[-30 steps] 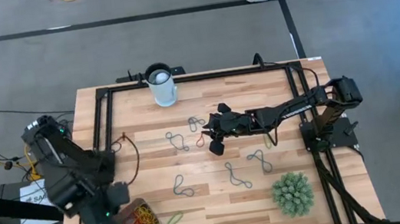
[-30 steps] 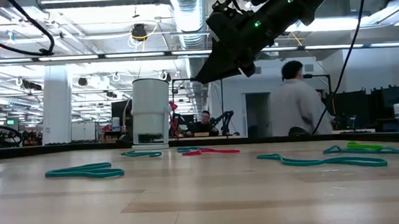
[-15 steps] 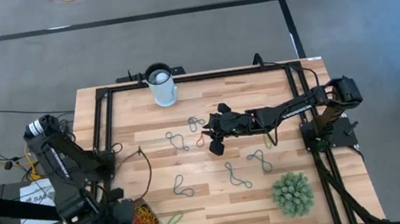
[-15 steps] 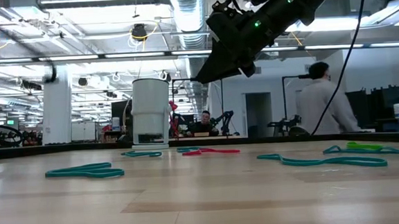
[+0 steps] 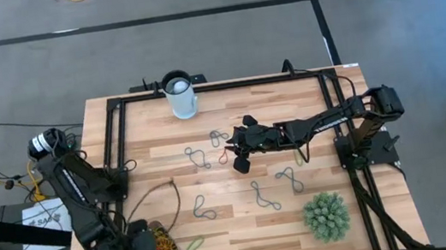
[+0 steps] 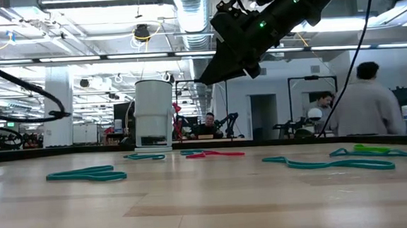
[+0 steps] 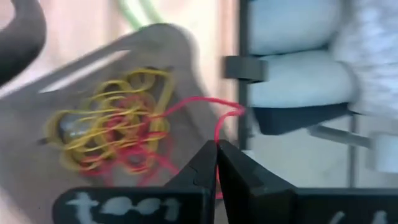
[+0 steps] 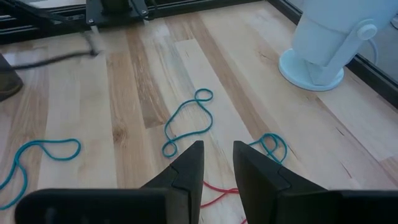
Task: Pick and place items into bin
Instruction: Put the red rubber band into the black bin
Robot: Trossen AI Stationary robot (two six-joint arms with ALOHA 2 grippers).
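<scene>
Nearest me, at the near left corner, the left gripper (image 7: 216, 163) hangs over the bin (image 7: 158, 56), fingers pressed together on a red band (image 7: 219, 115) that trails from the tips down into the tangle of yellow and red bands (image 7: 112, 134) already inside. These things look featherlight and floppy; they drape, snag on one another, and a loop may cling to a finger when let go.

Just right of the bin lies a green band (image 5: 196, 245), flat on the wood. Farther in, several teal bands (image 5: 203, 207) are scattered across the middle of the table (image 5: 245, 230). Being so thin and flat, each is probably best pinched across a single strand where it arches or crosses itself.

The right gripper (image 8: 217, 163) hovers above the centre, fingers spread with nothing between them, over a red band (image 8: 211, 190) and a teal one (image 8: 186, 121). The white cup (image 5: 180, 96) stands at the far edge.
</scene>
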